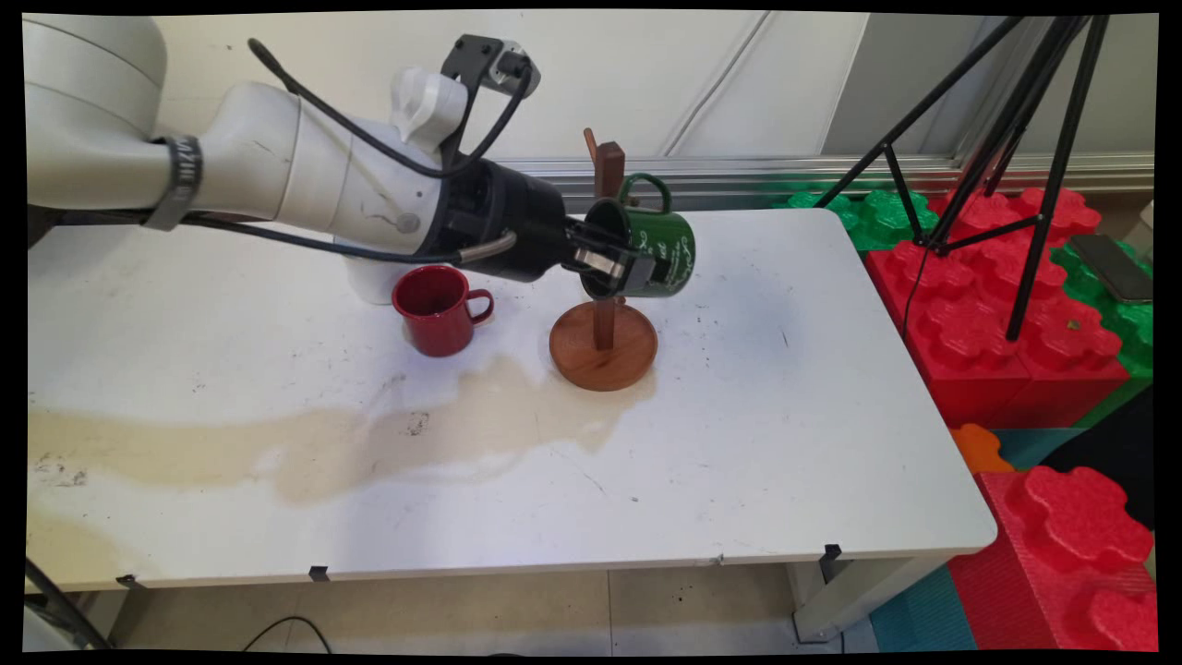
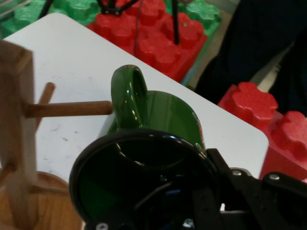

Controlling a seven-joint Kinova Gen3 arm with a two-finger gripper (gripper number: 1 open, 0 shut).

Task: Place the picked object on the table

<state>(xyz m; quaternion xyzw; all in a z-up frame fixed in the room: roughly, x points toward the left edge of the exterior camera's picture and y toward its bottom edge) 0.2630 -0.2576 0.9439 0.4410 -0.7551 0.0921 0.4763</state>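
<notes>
Above white table (image 1: 739, 416), tool (image 1: 617, 268) grips green mug (image 1: 660, 249) beside wooden rack (image 1: 605, 342).

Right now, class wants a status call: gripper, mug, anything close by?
Black two-finger gripper shut on green enamel mug, held sideways. Handle at wooden mug tree's peg. Red enamel mug upright, apart.

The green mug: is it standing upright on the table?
No. The green mug is held on its side in the air by the gripper, beside the wooden mug stand, above the table.

The held mug (image 1: 651, 247) hangs beside the rack (image 1: 604, 342); another mug (image 1: 436, 310) stands left.
</notes>
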